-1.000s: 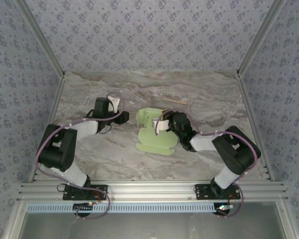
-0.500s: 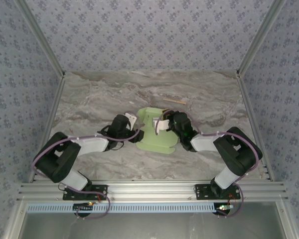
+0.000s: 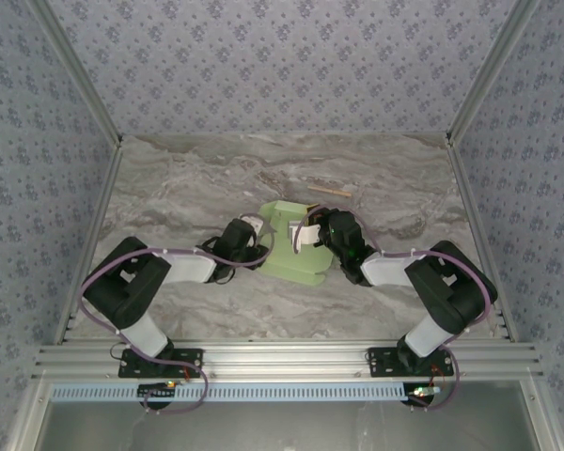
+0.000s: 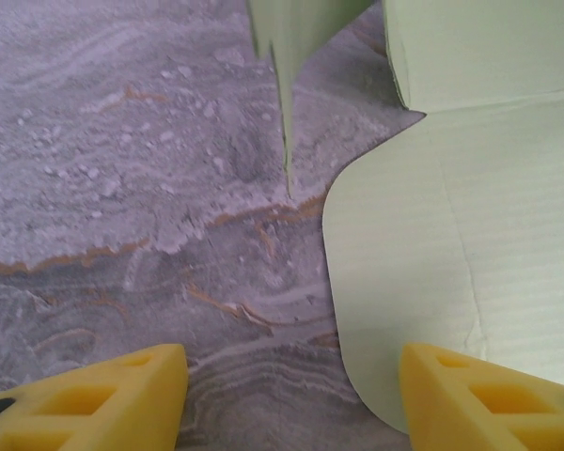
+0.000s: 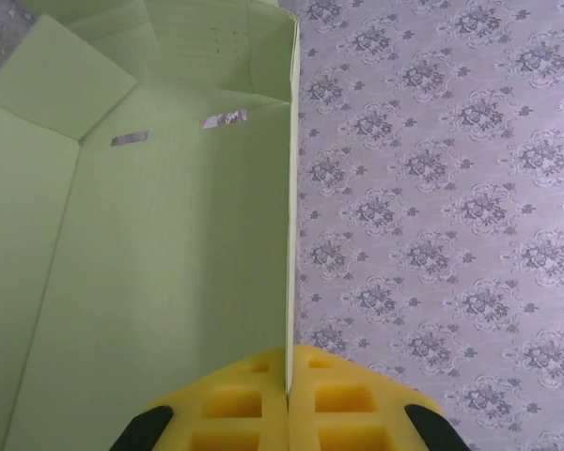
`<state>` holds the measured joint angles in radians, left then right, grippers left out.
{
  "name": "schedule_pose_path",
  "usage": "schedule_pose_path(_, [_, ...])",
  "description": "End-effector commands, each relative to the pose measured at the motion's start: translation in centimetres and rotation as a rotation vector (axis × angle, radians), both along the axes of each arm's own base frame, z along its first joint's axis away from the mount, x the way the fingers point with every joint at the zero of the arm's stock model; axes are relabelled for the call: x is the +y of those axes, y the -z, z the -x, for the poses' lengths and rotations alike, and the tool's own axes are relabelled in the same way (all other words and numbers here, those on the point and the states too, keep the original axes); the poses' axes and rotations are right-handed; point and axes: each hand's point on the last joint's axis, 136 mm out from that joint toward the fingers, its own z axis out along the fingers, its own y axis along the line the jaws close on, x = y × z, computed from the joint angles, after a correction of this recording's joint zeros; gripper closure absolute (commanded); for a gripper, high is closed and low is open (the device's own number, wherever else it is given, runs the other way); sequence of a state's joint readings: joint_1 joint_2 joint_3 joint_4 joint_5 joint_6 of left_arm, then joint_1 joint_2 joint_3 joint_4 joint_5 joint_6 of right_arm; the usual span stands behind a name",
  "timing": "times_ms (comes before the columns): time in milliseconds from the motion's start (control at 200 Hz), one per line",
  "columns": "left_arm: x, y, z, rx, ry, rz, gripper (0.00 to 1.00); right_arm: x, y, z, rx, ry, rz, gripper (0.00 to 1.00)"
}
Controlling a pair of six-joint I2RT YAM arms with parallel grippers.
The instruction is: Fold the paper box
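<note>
The pale light-green paper box (image 3: 296, 252) lies half folded in the middle of the table, some panels raised, a rounded flap flat toward the front. My right gripper (image 3: 307, 233) is shut on the edge of an upright panel (image 5: 289, 235), its yellow fingers (image 5: 235, 404) pressed on both sides of the card. My left gripper (image 3: 257, 232) stands open at the box's left side. Its yellow fingers (image 4: 94, 399) straddle the marble, and the right one rests over the rounded flap (image 4: 451, 263). A raised tab (image 4: 287, 85) stands just ahead of it.
A thin tan wooden stick (image 3: 329, 191) lies behind the box toward the back of the marble table (image 3: 169, 188). Patterned walls close in the back and both sides. A metal rail (image 3: 282, 357) runs along the near edge.
My left arm has moved a short way toward the front and lowered its open gripper beside the box's left edge. The right gripper kept its hold; the box shifted slightly.
</note>
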<state>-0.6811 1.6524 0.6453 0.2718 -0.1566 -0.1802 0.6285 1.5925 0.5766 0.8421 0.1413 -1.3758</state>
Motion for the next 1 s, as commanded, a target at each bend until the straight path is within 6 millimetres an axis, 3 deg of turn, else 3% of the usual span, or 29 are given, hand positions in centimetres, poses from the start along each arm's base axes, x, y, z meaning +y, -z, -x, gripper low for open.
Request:
schedule_pose_path(0, [1.7,2.2,0.7,0.028,-0.026,-0.089,0.40,-0.4,-0.4,0.2,0.014,-0.002,-0.019,1.00])
schedule_pose_path(85, [1.0,1.2,0.8,0.012,-0.003,-0.035,0.39,-0.6,-0.2,0.1,0.024,0.002,-0.026,1.00])
schedule_pose_path(220, [-0.3,-2.5,0.1,-0.049,0.048,0.090,0.38,-0.6,-0.7,0.1,0.050,0.001,-0.048,1.00])
schedule_pose_path(350, [-0.2,-6.1,-1.0,-0.085,0.083,0.236,0.37,-0.7,-0.9,0.2,0.073,0.001,-0.062,1.00])
schedule_pose_path(485, [-0.3,-8.4,-1.6,-0.096,0.142,0.345,0.37,-0.8,-0.7,0.1,0.082,0.006,-0.062,1.00])
schedule_pose_path(824, [-2.9,-9.0,-2.3,-0.076,0.320,0.400,0.33,-0.8,-0.6,-0.1,0.086,0.019,-0.057,1.00])
schedule_pose_path(999, [-3.5,-8.6,-4.1,-0.071,0.305,0.385,0.45,-0.7,-0.6,-0.2,0.084,0.021,-0.057,1.00])
